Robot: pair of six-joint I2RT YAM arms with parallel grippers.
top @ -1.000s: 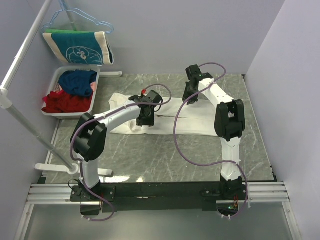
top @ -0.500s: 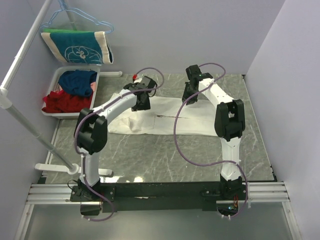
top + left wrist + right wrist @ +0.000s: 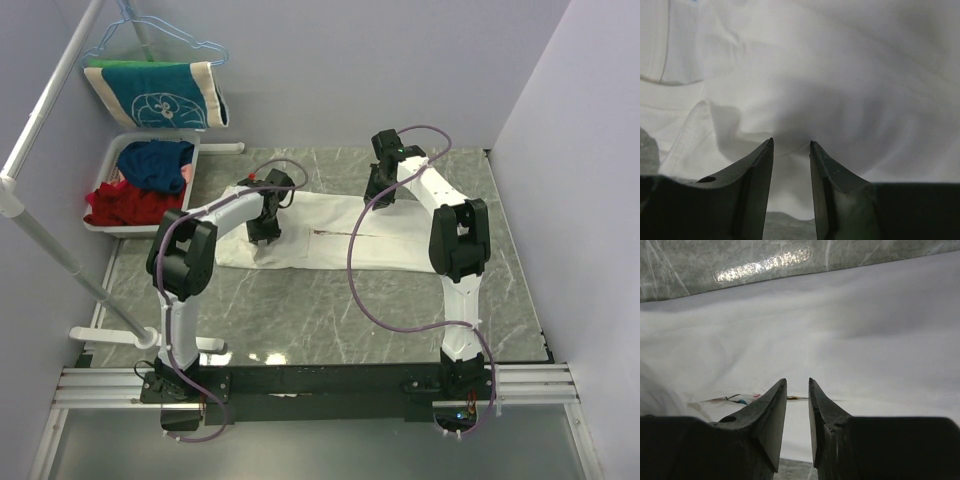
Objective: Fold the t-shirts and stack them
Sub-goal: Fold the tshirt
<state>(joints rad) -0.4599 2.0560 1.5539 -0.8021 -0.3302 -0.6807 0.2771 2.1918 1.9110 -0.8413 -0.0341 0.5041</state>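
Because the cream t-shirt (image 3: 400, 240) lies as a long strip across the table (image 3: 330, 310), your left gripper (image 3: 790, 143) sits at its left end, jaws slightly parted over a pucker, likely for a crosswise fold. Farther back the right gripper (image 3: 797, 381), narrowly parted, hovers above the cloth near the far edge. Neither nips cloth yet.

The t-shirt (image 3: 330, 235) was soft, matt, cream-white cloth, lightly creased, with stitched hems. The table (image 3: 330, 320) had a smooth grey stone-look top with white veins that gave back a dull sheen. The fingers (image 3: 750, 195) of the left gripper (image 3: 791, 141) looked like dark, matt, smooth plastic; the basket (image 3: 135, 228) was white plastic holding red and blue cloth (image 3: 125, 205), and the cable (image 3: 349, 262) had a smooth purple jacket.
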